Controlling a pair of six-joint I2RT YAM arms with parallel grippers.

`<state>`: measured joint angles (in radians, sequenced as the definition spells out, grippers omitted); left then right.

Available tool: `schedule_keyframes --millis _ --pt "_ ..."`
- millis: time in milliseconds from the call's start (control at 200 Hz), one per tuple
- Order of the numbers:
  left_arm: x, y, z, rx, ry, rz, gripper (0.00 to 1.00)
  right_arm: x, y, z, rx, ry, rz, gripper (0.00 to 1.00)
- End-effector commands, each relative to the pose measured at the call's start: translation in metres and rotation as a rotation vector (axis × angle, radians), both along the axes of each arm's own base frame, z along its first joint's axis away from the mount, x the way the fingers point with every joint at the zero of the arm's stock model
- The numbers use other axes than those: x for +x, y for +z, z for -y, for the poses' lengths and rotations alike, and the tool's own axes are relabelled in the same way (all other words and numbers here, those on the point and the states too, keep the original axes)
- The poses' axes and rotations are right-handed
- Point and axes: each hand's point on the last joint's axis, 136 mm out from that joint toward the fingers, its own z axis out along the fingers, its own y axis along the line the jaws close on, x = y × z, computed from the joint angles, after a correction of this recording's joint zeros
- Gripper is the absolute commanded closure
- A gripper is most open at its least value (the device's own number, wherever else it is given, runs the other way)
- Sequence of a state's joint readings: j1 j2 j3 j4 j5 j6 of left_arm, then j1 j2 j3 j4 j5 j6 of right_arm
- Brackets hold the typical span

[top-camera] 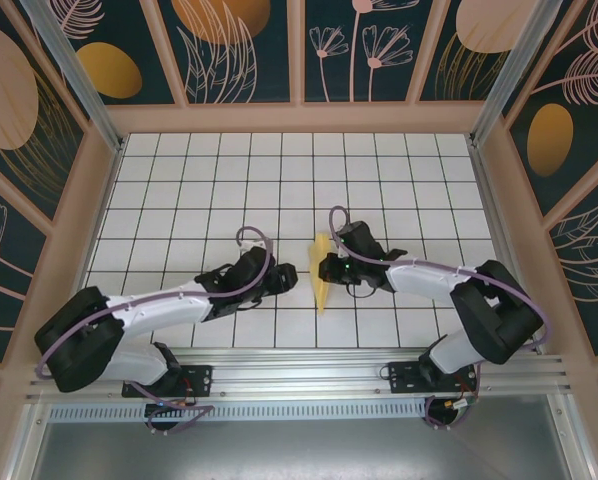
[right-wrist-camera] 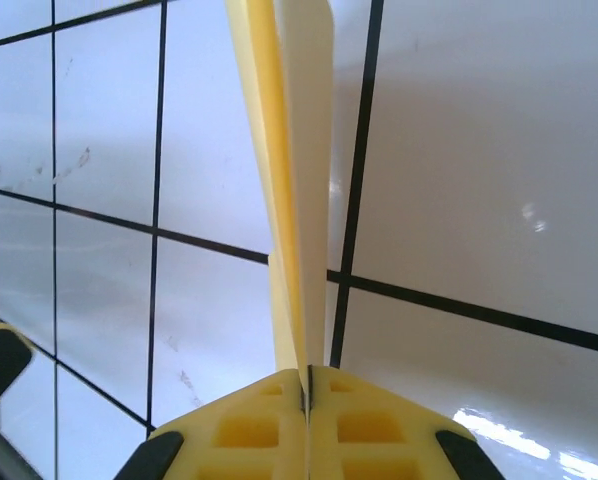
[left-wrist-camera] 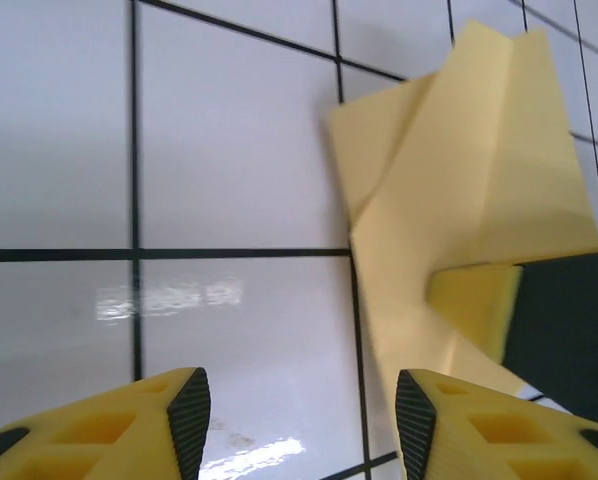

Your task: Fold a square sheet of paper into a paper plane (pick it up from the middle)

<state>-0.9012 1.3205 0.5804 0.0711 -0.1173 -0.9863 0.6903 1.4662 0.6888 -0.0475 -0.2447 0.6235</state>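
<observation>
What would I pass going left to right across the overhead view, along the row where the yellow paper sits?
First the left arm → the left jaws, standing open → the folded yellow paper → the right jaws, shut on that paper → the right arm.

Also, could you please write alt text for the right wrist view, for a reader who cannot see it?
The right gripper is shut on the near end of the folded yellow paper, its fingers pressed together. The paper stands on edge, a narrow double layer extending away from the camera above the white, black-gridded table.
</observation>
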Motion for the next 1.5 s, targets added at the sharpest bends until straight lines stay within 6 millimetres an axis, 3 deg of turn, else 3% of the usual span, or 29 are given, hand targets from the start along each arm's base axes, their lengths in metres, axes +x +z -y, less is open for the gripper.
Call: schedule_keyframes --millis 0,135,235,370,585,741,831,966,1131,1311,1411,1496 --pt "0.002 -0.009 -0.036 0.077 0.128 0.004 0.44 0.006 0.013 0.026 -0.194 -0.051 0.056 0.94" --pt "0.002 -0.005 -0.059 0.066 0.201 0.020 0.40 0.010 0.019 0.059 -0.412 -0.134 0.061 0.93" --pt "0.001 -0.004 -0.077 0.072 0.254 0.027 0.31 0.009 0.022 0.080 -0.601 -0.186 0.076 0.92" --pt "0.000 0.001 -0.095 0.065 0.312 0.046 0.28 0.006 0.017 0.082 -0.764 -0.187 0.074 0.92" --pt "-0.003 0.015 -0.127 0.041 0.431 0.095 0.23 -0.002 -0.013 0.044 -0.941 -0.083 0.053 0.91" --pt "-0.008 0.022 -0.141 0.006 0.483 0.123 0.22 -0.011 -0.041 -0.009 -0.975 0.040 0.043 0.86" --pt "-0.011 0.024 -0.145 -0.010 0.495 0.132 0.21 -0.017 -0.053 -0.038 -0.942 0.085 0.033 0.79" --pt "-0.014 0.022 -0.149 -0.022 0.503 0.129 0.20 -0.023 -0.057 -0.075 -0.792 0.134 -0.002 0.60" --pt "-0.014 0.021 -0.147 -0.021 0.494 0.123 0.20 -0.027 -0.032 -0.103 -0.562 0.181 0.005 0.47" --pt "-0.012 0.023 -0.141 -0.029 0.476 0.124 0.19 -0.031 0.029 -0.116 -0.255 0.206 0.069 0.29" --pt "-0.011 0.021 -0.134 -0.029 0.448 0.114 0.19 -0.031 0.063 -0.111 -0.109 0.199 0.113 0.24" --pt "-0.009 0.021 -0.125 -0.030 0.414 0.106 0.19 -0.026 0.077 -0.095 -0.022 0.169 0.126 0.25"
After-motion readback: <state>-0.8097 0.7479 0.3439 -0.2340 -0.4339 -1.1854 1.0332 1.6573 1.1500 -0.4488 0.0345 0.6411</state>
